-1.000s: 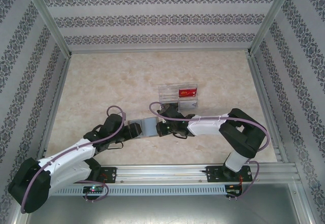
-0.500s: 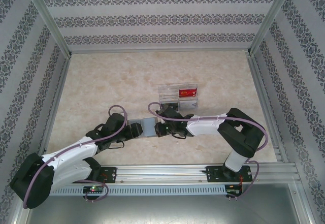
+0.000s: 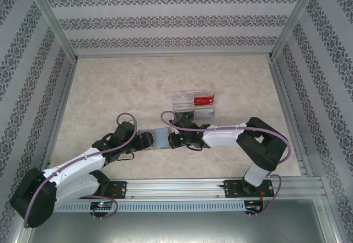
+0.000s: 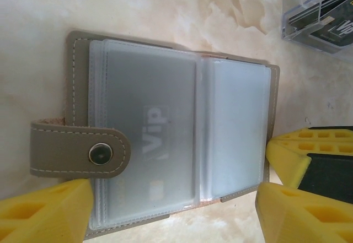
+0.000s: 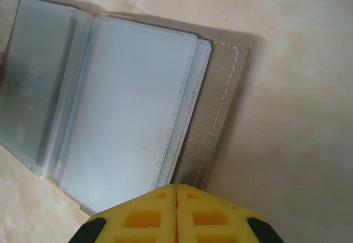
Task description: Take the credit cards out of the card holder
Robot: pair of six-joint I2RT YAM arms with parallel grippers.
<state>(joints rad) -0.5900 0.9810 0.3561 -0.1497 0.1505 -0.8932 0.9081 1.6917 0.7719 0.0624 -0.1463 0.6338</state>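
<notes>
The grey card holder (image 3: pixel 158 138) lies open flat on the table between my two grippers. In the left wrist view its clear sleeves face up, and a pale card marked "ViP" (image 4: pixel 150 144) sits in the sleeve beside the snap tab (image 4: pixel 77 154). My left gripper (image 4: pixel 171 221) is open and straddles the holder's (image 4: pixel 78 83) near edge. My right gripper (image 5: pixel 176 190) is shut, its tips resting on the bare grey panel of the holder (image 5: pixel 215 116) at the opposite edge. A red card (image 3: pixel 203 99) and a dark card (image 4: pixel 325 25) lie in the clear tray.
The clear acrylic tray (image 3: pixel 182 101) stands just beyond the holder, close to the right arm's wrist. Patterned walls with metal posts enclose the marbled table (image 3: pixel 121 88). The right gripper's yellow fingers (image 4: pixel 287 157) show at the right of the left wrist view.
The left arm has crept slightly toward the holder. The right gripper and the holder have hardly shifted.
</notes>
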